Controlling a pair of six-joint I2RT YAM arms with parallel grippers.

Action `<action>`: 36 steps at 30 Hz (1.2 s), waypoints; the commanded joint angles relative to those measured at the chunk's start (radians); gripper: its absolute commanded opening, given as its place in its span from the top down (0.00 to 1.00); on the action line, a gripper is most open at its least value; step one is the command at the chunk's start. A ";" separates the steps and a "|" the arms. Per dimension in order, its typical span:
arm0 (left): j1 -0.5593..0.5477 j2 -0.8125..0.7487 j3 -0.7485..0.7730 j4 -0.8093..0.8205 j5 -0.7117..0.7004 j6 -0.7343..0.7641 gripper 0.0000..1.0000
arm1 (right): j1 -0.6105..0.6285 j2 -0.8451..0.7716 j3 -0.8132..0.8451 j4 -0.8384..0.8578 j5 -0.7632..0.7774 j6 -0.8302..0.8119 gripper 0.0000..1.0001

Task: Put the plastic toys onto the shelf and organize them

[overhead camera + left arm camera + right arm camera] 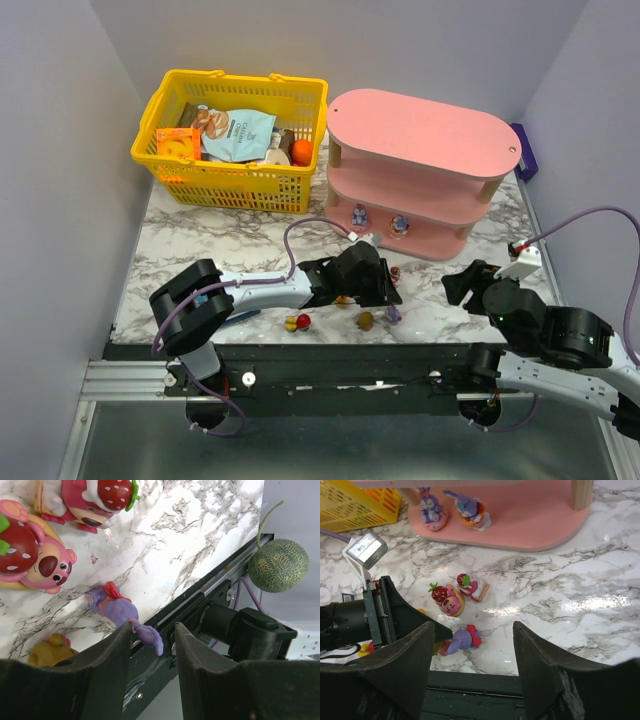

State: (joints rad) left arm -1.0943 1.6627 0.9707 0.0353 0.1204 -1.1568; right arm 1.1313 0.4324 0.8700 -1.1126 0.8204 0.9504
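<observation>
Side by side, the left arm [258, 288] and right arm [560, 338] pair bulky black joints with pale grey links, trail lavender cables [585, 211], and end in broad matte-black left claw [154, 630] and right claw [472, 627].

Glossy marbled table [600, 595]; shiny plastic toys [451, 601]; matt shelf [530, 520], wooden posts [581, 492].

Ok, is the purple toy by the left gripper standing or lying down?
Lying down. The purple toy is stretched out on its side on the table, at the tips of the left gripper.
</observation>
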 commanded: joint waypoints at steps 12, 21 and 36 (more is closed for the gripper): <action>0.002 0.019 0.010 0.003 0.041 -0.027 0.70 | 0.001 -0.034 -0.023 -0.023 0.054 0.022 0.29; 0.002 0.014 0.000 0.002 0.048 -0.035 0.77 | -0.001 -0.037 -0.028 -0.023 0.057 0.024 0.30; 0.002 0.003 0.114 -0.084 0.007 -0.040 1.00 | 0.001 -0.029 -0.008 -0.023 0.056 0.024 0.30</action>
State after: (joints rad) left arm -1.0931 1.6691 0.9958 -0.0021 0.1501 -1.1912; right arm 1.1313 0.4084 0.8570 -1.1164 0.8265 0.9527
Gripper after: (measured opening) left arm 0.016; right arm 0.702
